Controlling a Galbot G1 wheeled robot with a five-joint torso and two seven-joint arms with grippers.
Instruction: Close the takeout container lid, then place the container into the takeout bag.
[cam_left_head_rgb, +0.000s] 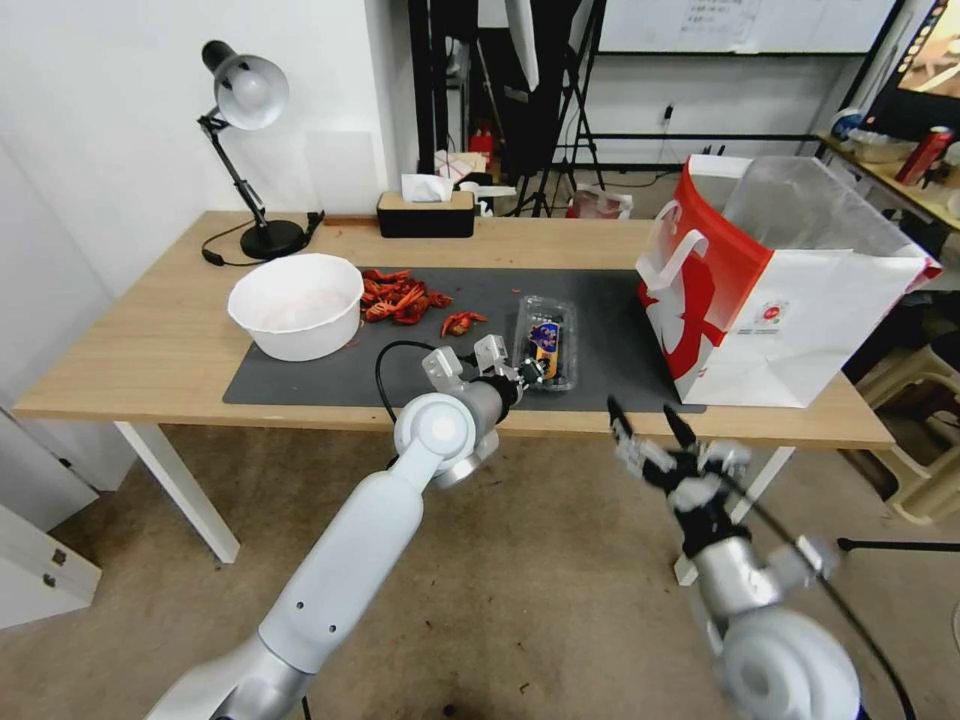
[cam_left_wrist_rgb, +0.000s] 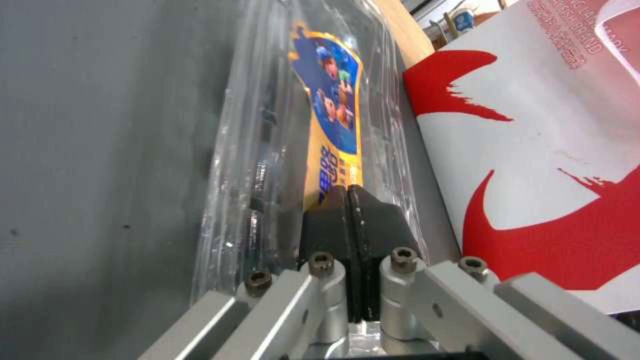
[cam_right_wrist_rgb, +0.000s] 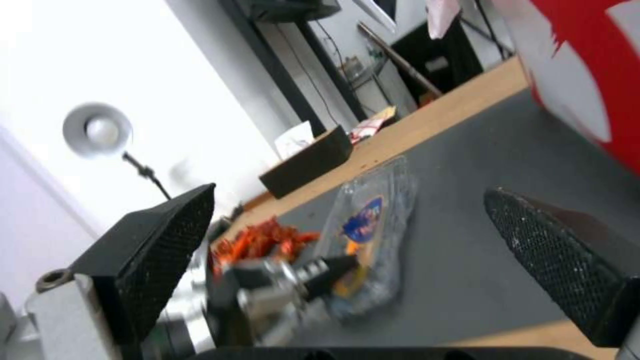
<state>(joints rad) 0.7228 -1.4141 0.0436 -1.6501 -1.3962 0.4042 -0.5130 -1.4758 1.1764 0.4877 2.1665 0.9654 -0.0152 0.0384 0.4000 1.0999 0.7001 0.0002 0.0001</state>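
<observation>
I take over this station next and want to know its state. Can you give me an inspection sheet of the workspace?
Surface: wooden table with a dark grey mat across its middle.
Job's things: takeout container lies flat on the mat, lid down, label up; takeout bag stands open to its right, apart from it.
Clutter: white bowl, red crayfish shells, desk lamp, tissue box.
Grippers: left gripper at the container's near end, fingers closed together on its top; right gripper open, in the air before the table's front edge.
Cables: black cable loops off the left arm; lamp cord on the table.
Surroundings: tripods and a whiteboard behind.
</observation>
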